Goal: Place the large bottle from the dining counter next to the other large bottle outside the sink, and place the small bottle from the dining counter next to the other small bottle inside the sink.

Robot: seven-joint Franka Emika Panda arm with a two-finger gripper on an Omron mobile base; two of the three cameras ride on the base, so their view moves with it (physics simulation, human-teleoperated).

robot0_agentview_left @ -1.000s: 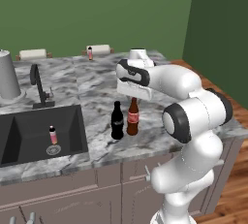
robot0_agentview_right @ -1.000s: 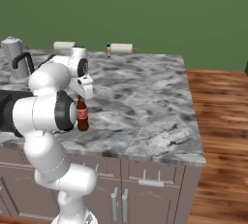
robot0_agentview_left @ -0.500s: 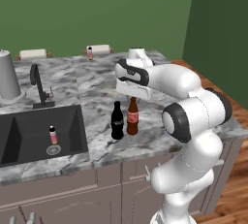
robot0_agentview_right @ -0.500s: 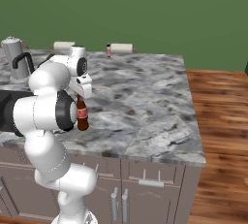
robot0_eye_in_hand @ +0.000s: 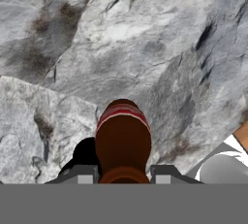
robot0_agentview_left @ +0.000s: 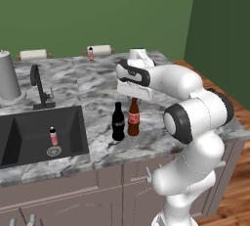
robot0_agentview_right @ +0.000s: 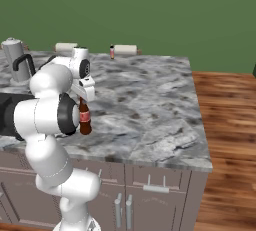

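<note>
— So how much room is there on the dining counter (robot0_agentview_left: 97, 80)?

— Plenty behind the bottles: open marble runs to the far edge. The front edge is near, and the sink (robot0_agentview_left: 29, 129) takes the front left part, its right rim just beside the bottles.

— Where is the large bottle (robot0_agentview_left: 133, 118)?

— Standing upright near the front edge, right of the sink, touching or nearly touching the other large bottle (robot0_agentview_left: 117, 121) on its left; I cannot tell which.

— And the gripper (robot0_eye_in_hand: 124, 173)?

— Directly above the large bottle, pointing down. In the hand view the two fingertips (robot0_eye_in_hand: 82, 174) sit on either side of the neck, closed in tight on it. The bottle's base appears to be on the stone, though the contact is hard to confirm.

— Anything hidden?

— In the right base view the arm covers the dark bottle and most of the sink. In the hand view the dark bottle is just a black patch beside the brown one.

— The small ones?

— One small bottle (robot0_agentview_left: 90, 53) stands at the far edge between two pale stools (robot0_agentview_left: 33, 54). Another small bottle (robot0_agentview_left: 53, 135) stands inside the sink by the drain (robot0_agentview_left: 53, 151).
</note>
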